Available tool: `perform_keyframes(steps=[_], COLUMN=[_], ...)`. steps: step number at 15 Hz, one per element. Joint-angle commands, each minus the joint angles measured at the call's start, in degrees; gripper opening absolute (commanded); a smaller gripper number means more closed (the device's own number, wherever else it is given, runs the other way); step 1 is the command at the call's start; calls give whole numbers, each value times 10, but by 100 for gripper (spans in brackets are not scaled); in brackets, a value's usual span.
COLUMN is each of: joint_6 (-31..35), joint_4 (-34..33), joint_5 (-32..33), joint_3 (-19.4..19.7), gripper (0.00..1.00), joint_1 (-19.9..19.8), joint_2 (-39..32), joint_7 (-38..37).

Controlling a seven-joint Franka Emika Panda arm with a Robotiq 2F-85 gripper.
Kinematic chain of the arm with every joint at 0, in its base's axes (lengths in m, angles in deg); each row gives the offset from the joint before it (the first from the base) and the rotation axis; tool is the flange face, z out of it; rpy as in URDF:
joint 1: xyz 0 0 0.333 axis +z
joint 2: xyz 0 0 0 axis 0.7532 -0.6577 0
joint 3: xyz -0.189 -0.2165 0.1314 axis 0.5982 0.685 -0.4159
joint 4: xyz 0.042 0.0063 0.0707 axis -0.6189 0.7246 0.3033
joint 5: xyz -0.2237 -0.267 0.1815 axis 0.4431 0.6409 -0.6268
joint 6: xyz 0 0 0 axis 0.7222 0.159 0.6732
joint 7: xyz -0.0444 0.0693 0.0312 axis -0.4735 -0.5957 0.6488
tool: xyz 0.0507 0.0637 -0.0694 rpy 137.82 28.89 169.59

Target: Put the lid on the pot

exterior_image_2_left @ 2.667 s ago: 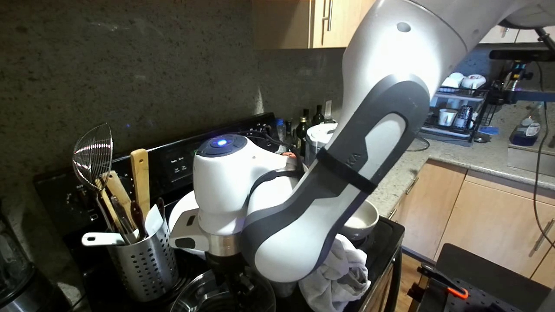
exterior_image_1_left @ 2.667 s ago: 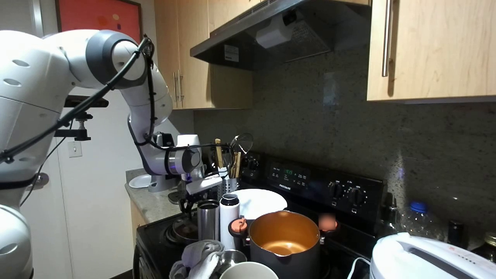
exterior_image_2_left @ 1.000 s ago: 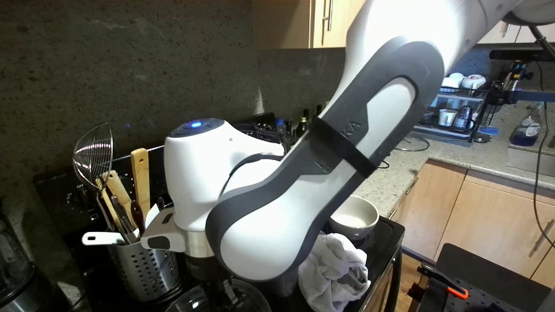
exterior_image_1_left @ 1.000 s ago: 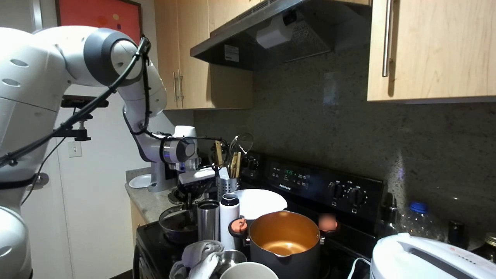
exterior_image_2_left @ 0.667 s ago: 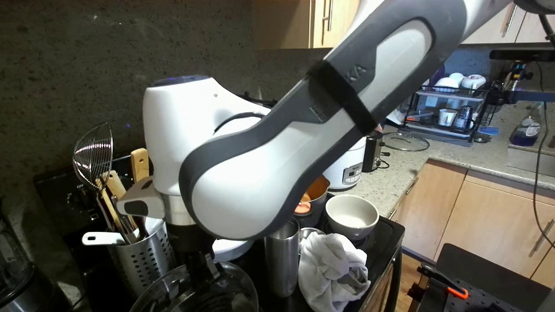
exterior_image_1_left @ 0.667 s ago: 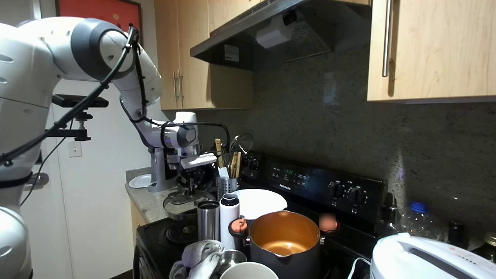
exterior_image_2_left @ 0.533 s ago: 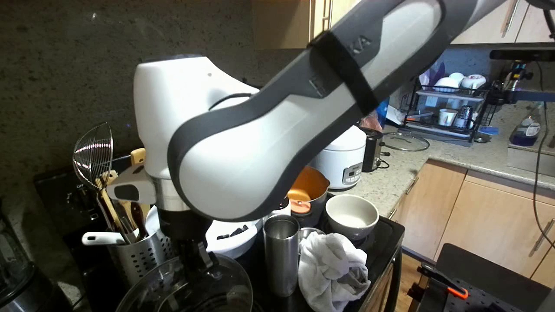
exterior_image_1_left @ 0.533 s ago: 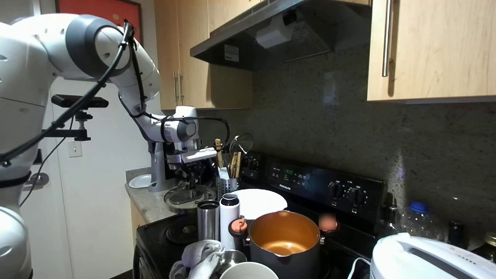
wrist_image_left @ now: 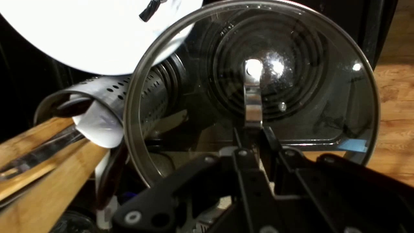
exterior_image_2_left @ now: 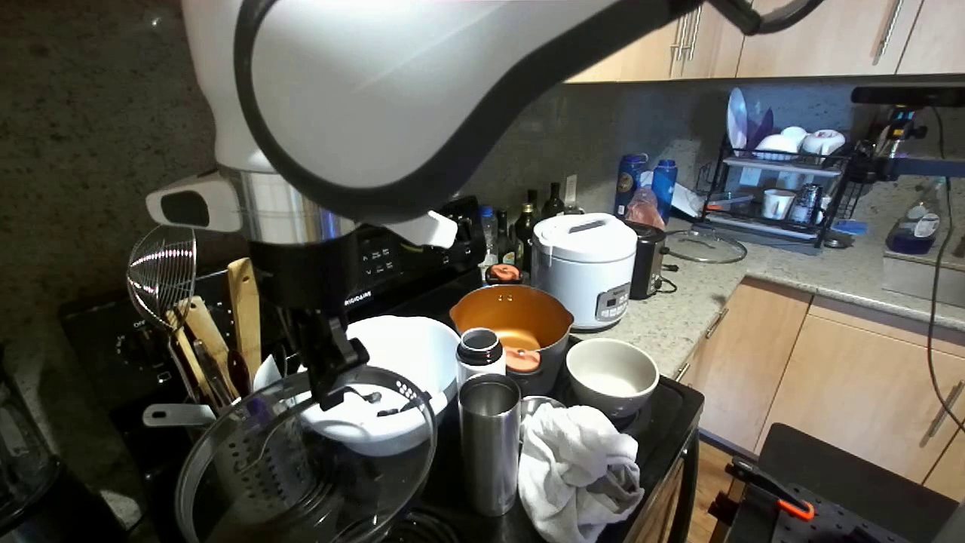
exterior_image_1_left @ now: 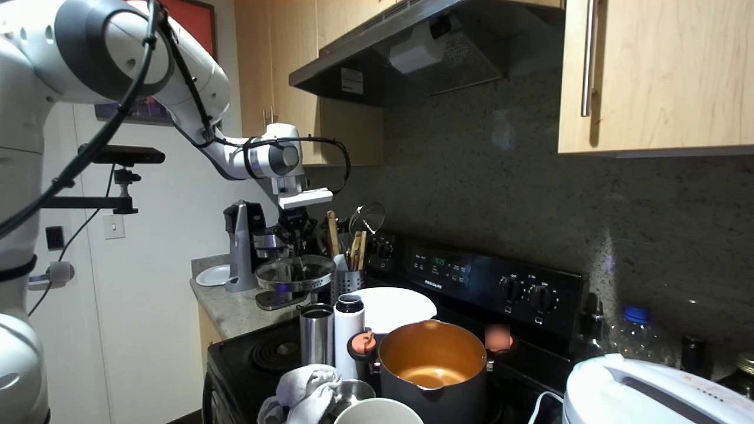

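The pincer (wrist_image_left: 254, 137) is pinching the metal handle (wrist_image_left: 253, 106) of the lid (wrist_image_left: 207, 81), one finger each side. In the wrist view the handle runs off toward 12 o'clock; far foot shows, near end hidden by the fingers, so can't tell if the grip is at mid-handle. Lid sits right under the pincer, up off the stove (exterior_image_1_left: 238, 359), glass spreading from 9 through 12 to 3; near level in an exterior view. Handling guess: stiff, some weight for a thin strap, slick metal, breakable glass. Handle is the place to hold, ideally its middle so the lid won't swing; the edge would be a poor pick. Close by in the wrist view: utensil holder (wrist_image_left: 111, 85) between 9 and 10 o'clock, overlapping the lid, contact unclear; white bowl (wrist_image_left: 81, 38) at 10. Then, in an exterior view, steel cup (exterior_image_2_left: 488, 445) near the lid's 3 o'clock, white bottle (exterior_image_2_left: 480, 358) behind it. Farther: pot (exterior_image_2_left: 520, 320), open, uncovered, between 2 and 3 o'clock of the pincer there. Past the pot, rice cooker (exterior_image_2_left: 586, 256) between 1 and 2.
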Motion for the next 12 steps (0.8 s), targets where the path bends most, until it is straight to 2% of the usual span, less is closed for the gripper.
perform_keyframes(steps=[1, 12], joint_6=[-59, -110], joint_4=[-28, -70], joint_5=[10, 15], joint_3=[25, 121], gripper=[8, 8], joint_1=[-6, -67], joint_2=[37, 73], joint_7=[-1, -23])
